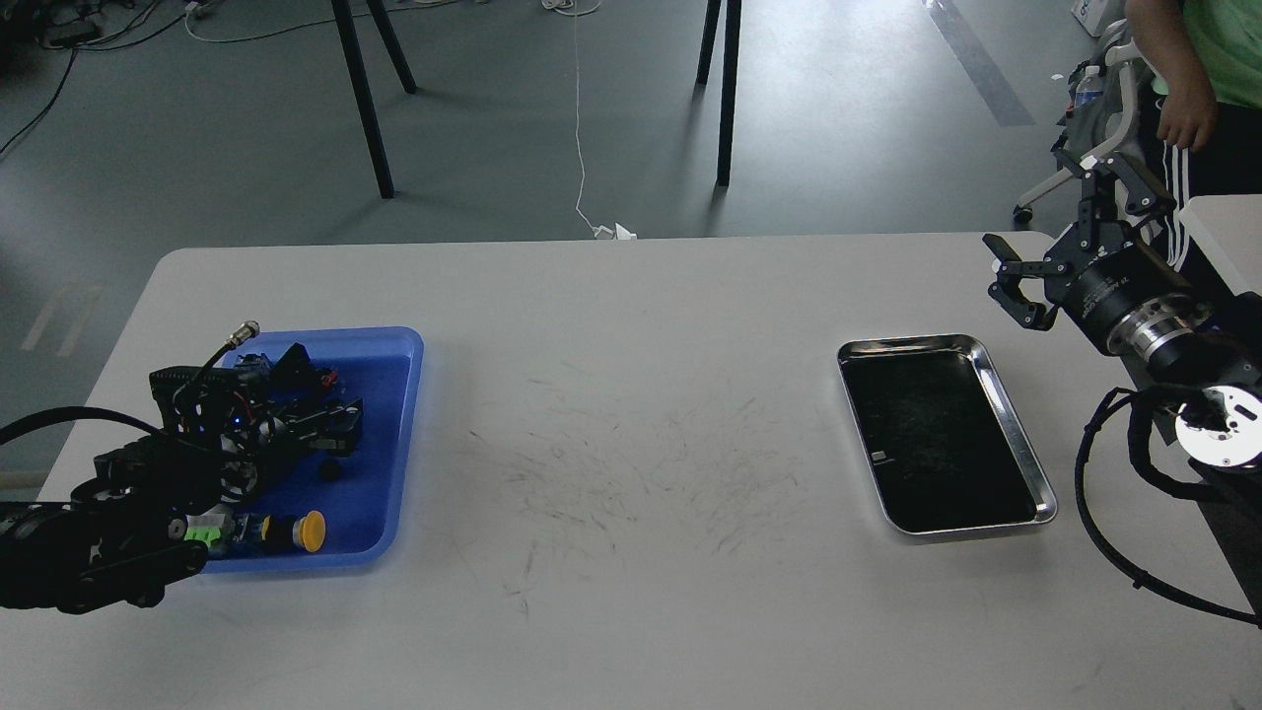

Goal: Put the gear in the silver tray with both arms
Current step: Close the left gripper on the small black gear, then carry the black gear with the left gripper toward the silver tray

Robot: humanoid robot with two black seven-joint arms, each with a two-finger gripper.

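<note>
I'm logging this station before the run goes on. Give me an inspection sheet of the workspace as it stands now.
Surface: white table, scuffed with dark marks at centre.
Job's things: silver tray at right, nothing in it; no gear identifiable.
Clutter: blue tray at left holding small parts, among them a yellow-capped part and a small black round part.
Grippers: left claw low over the blue tray, state unclear; right claw open, beyond the silver tray's far right corner, holding nothing.
Cables: black cable loop by the right arm; white cord on the floor.
Surroundings: stand legs, person at far right.
</note>
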